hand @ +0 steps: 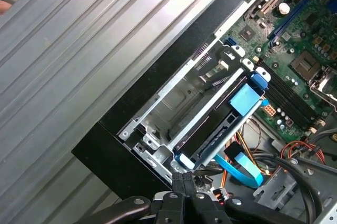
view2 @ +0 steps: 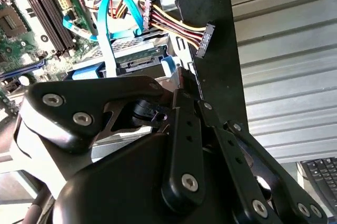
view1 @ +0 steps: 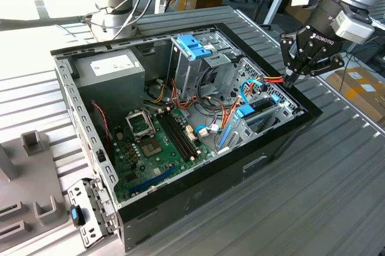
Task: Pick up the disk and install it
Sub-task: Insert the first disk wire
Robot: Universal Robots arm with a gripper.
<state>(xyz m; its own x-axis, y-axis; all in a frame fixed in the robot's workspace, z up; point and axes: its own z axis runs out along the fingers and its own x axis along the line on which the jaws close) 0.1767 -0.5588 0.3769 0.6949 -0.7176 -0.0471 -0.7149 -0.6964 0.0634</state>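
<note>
The disk [view1: 260, 119], dark metal with light-blue rails, lies in the drive bay at the corner of the open computer case [view1: 198, 190] on the exterior view's right. Both wrist views look along it: the disk [hand: 210, 129] sits inside the metal bay frame, and the connector end of the disk [view2: 139, 63] faces the camera. My gripper [view1: 290, 79] hangs just above the case's rim by that end of the disk, shut, with nothing between its fingers. In both wrist views the gripper [hand: 183, 177] [view2: 184, 90] points at the blue rail end.
A blue handle on a grey cage [view1: 195, 48] stands at the back of the case, beside the power supply [view1: 111, 70]. The motherboard [view1: 156, 142] covers the floor. Red-yellow power cables [view1: 271, 80] and a blue ribbon cable [view2: 113, 19] lie near the disk. A grey fixture [view1: 30, 166] sits outside.
</note>
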